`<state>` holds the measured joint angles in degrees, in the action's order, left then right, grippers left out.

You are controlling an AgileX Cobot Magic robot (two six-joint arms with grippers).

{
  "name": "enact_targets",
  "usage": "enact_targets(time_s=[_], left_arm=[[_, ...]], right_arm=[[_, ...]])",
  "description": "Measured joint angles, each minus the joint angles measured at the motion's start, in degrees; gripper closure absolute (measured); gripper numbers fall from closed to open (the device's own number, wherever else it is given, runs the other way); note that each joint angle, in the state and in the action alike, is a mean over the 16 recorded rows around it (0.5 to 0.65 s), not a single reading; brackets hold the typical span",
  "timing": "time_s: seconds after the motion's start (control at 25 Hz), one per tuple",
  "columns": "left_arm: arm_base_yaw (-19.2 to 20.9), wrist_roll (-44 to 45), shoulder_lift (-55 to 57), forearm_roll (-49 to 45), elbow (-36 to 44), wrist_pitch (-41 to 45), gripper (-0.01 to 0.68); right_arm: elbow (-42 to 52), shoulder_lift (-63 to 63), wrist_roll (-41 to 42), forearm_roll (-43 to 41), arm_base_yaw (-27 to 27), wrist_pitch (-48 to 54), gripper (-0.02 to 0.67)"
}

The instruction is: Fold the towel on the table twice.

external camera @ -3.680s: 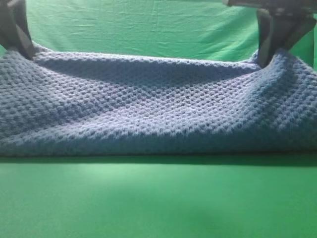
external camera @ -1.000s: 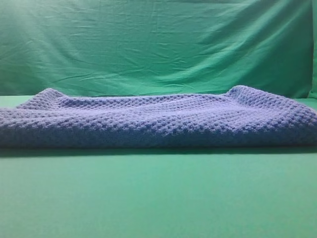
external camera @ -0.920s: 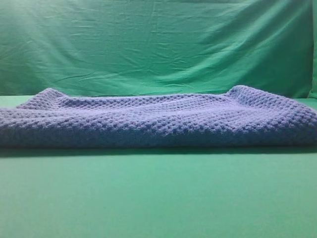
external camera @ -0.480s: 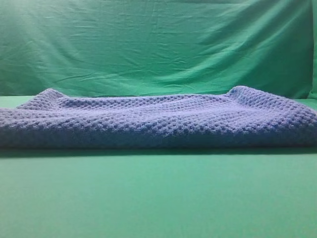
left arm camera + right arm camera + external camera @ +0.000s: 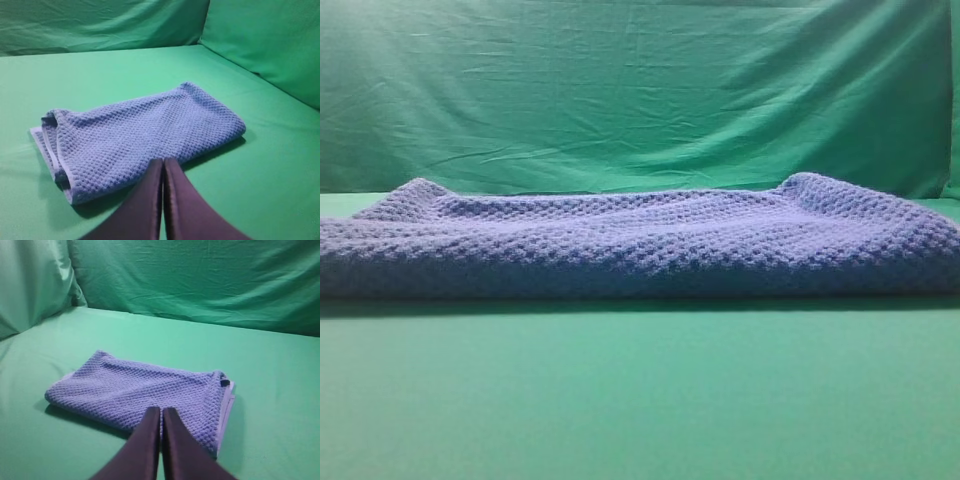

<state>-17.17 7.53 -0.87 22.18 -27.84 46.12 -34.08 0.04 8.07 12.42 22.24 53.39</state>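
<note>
The blue-grey waffle-knit towel (image 5: 640, 240) lies folded in layers on the green table (image 5: 640, 400), spanning almost the full width of the exterior high view. It also shows in the left wrist view (image 5: 140, 135) and in the right wrist view (image 5: 145, 387), with stacked edges at one end. My left gripper (image 5: 163, 161) is shut and empty, raised above the towel's near edge. My right gripper (image 5: 161, 410) is shut and empty, raised above the towel's near edge. Neither gripper shows in the exterior high view.
A wrinkled green backdrop cloth (image 5: 640, 90) hangs upright behind the table. It also lines the side in the left wrist view (image 5: 270, 45) and in the right wrist view (image 5: 30, 285). Bare green table surrounds the towel.
Earlier both grippers held the towel's far corners raised. They have let go and left the exterior high view, and the towel has settled flat. Nothing has moved in the last second.
</note>
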Motion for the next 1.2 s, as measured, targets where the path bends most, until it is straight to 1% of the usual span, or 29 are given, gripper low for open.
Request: enact_targets(time_s=[0.24, 0.48, 0.68, 0.84, 1.0, 1.2], left_arm=[[0.0, -0.1, 0.0, -2.5, 0.1, -4.7, 0.673], [0.0, -0.2, 0.4, -4.7, 2.3, -9.8, 0.673], [0.0, -0.2, 1.0, -6.0, 6.8, -15.5, 0.673], [0.0, -0.2, 1.5, -6.3, 11.6, -19.7, 0.673], [0.0, -0.2, 1.9, -6.3, 16.4, -23.2, 0.673], [0.0, -0.2, 1.9, -6.3, 20.2, -25.4, 0.673]], right_arm=[[3.4, -1.1, 2.2, 2.5, 0.0, -3.8, 0.649], [10.3, -1.1, 3.1, 3.2, 0.0, -12.8, 0.649], [17.4, -1.1, 3.5, 3.2, 0.0, -22.1, 0.649], [21.8, -1.1, 4.3, 3.3, 0.0, -27.6, 0.649], [24.5, -1.1, 5.3, 3.4, 0.0, -31.1, 0.649], [26.1, -1.1, 6.4, 3.5, 0.0, -32.8, 0.649]])
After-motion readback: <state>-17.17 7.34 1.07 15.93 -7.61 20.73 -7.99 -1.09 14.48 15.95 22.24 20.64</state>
